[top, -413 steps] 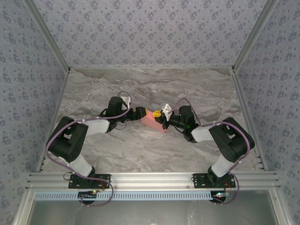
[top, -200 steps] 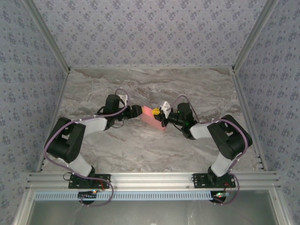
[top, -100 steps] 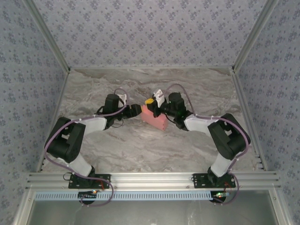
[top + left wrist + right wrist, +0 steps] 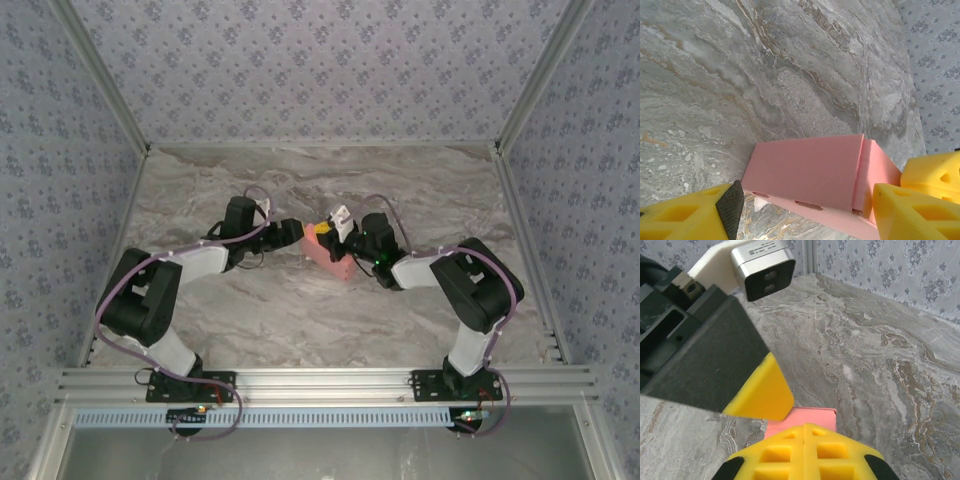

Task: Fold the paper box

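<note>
Paper box [image 4: 810,170] lies between the left tool's [image 4: 806,204] spread fingers [image 4: 685,215].

1. Mid-surface, the left tool [image 4: 296,232] and the right tool [image 4: 326,234] crowd the far end of the pink box [image 4: 335,262], with hardly any gap between them.
2. In the left wrist view, its yellow fingers [image 4: 695,220] stand spread on either side of the box. Another yellow finger sits just beside the right one.
3. The bent arms [image 4: 200,265] flank the box on the left and right.
4. The bare surface [image 4: 400,180] lies open beyond the box to the back wall [image 4: 320,70], and on the near side to the rail [image 4: 320,380].
5. The side walls [image 4: 60,200] hem in both edges.
</note>
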Motion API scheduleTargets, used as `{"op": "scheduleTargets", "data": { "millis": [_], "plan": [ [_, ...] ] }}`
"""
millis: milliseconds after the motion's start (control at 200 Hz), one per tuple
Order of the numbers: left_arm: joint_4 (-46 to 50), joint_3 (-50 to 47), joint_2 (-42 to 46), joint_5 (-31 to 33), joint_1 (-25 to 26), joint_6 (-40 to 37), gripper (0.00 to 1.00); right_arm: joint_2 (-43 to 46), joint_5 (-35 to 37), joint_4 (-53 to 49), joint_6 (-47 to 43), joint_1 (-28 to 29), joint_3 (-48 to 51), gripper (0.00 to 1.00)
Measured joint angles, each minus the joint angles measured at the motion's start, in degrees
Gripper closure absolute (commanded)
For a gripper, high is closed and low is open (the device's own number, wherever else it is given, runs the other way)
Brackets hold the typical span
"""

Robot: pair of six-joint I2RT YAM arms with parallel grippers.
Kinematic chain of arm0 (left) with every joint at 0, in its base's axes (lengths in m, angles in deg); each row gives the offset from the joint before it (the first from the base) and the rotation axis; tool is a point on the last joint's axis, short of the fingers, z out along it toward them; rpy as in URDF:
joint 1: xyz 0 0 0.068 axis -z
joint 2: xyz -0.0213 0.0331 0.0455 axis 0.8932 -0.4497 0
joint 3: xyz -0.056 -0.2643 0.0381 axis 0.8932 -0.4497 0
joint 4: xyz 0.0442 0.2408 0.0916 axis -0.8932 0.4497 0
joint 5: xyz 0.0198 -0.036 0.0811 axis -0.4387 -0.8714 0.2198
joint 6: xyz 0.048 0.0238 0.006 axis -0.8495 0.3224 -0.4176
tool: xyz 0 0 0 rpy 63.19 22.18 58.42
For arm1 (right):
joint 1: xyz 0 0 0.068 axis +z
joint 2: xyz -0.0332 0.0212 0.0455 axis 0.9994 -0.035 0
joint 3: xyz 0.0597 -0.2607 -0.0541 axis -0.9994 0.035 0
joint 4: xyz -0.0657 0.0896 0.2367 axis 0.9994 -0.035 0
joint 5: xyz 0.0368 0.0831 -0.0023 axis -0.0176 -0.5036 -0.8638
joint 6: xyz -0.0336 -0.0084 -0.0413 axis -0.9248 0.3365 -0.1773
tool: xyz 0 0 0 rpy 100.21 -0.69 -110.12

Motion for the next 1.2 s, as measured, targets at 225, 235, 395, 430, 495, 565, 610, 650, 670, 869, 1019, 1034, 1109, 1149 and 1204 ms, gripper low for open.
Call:
{"op": "scheduleTargets", "data": {
  "millis": [225,235,395,430,495,565,610,650,670,869,1019,1034,1109,1149,1204],
  "plan": [
    [1.3,1.4,-1.3,1.9,-0.6,-0.1,0.32,0.4,-0.5,-0.6,-1.7,-0.1,0.0,0.95],
    [1.3,1.4,-1.5,1.9,-0.6,-0.1,0.32,0.4,-0.6,-0.6,-1.7,-0.1,0.0,0.95],
    [-1.3,0.5,-3.6,2.0,-0.5,0.5,0.34,1.2,-1.8,-2.4,-1.9,-0.7,0.0,0.92],
    [-1.6,-0.2,-3.6,2.0,-0.5,0.5,0.35,1.7,-2.2,-3.5,-1.8,-0.9,-0.1,0.88],
    [-2.2,-1.5,-3.6,2.1,-0.4,0.5,0.35,2.7,-2.8,-6.3,-2.1,-1.2,-0.5,0.75],
    [-2.1,-3.0,-3.6,2.5,-0.2,0.5,0.35,3.9,-3.1,-11.6,-3.0,-1.5,-1.8,0.67],
    [-1.8,-3.7,-3.6,2.6,-0.1,0.5,0.34,4.7,-3.2,-16.0,-4.0,-1.6,-3.2,0.64],
    [-1.4,-4.1,-3.6,2.6,0.0,0.4,0.34,5.6,-3.4,-20.7,-5.3,-1.7,-5.1,0.6],
    [-1.1,-4.2,-3.6,2.7,0.0,0.3,0.34,5.9,-3.5,-22.6,-5.7,-1.7,-5.9,0.59],
    [2.1,-4.3,-2.1,5.7,-1.0,-1.1,0.28,11.0,-2.9,-46.5,-14.8,-2.0,-17.3,0.49],
    [7.8,-4.3,3.0,9.6,-2.8,-3.4,0.21,11.5,1.6,-62.3,-18.2,-1.1,-25.8,0.45],
    [8.3,-4.3,3.7,10.1,-2.9,-3.5,0.21,11.4,2.0,-63.8,-18.2,-0.9,-26.5,0.45],
    [11.6,-4.3,7.6,13.1,-3.0,-5.1,0.19,10.2,5.0,-70.4,-18.1,0.7,-29.8,0.43],
    [13.4,-4.3,9.5,14.9,-3.0,-6.0,0.17,9.3,6.7,-73.3,-17.7,1.6,-31.3,0.38],
    [16.2,-4.2,12.1,17.5,-3.0,-7.0,0.17,7.8,8.7,-76.8,-17.0,2.7,-32.7,0.37]
  ]
}}
